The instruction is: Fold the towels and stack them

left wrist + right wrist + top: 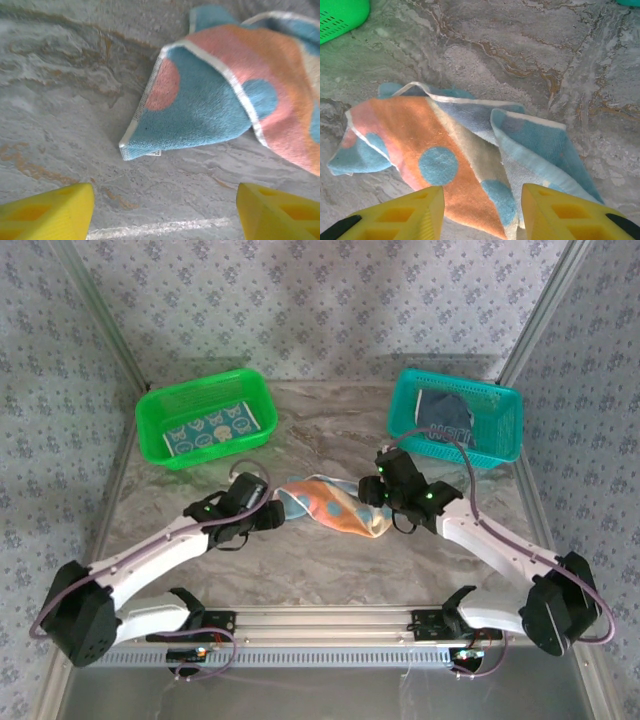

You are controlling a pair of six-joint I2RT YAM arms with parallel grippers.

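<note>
A towel with orange, pink, cream and light blue stripes and dots (335,505) lies crumpled on the marble table between my two grippers. My left gripper (278,512) sits just left of it, open. In the left wrist view the yellow fingers (47,212) stand wide apart over bare table, and the towel's corner (200,107) lies a little ahead of them. My right gripper (378,490) is over the towel's right end, open. Its fingers (395,217) straddle the rumpled cloth (445,145) without pinching it. A teal towel with white figures (212,428) lies flat in the green basket. A dark slate-blue towel (447,412) lies bunched in the teal basket.
The green basket (160,405) stands at the back left and the teal basket (505,425) at the back right. Metal frame rails run along both sides. Bare marble table (330,570) lies between the towel and the arm bases.
</note>
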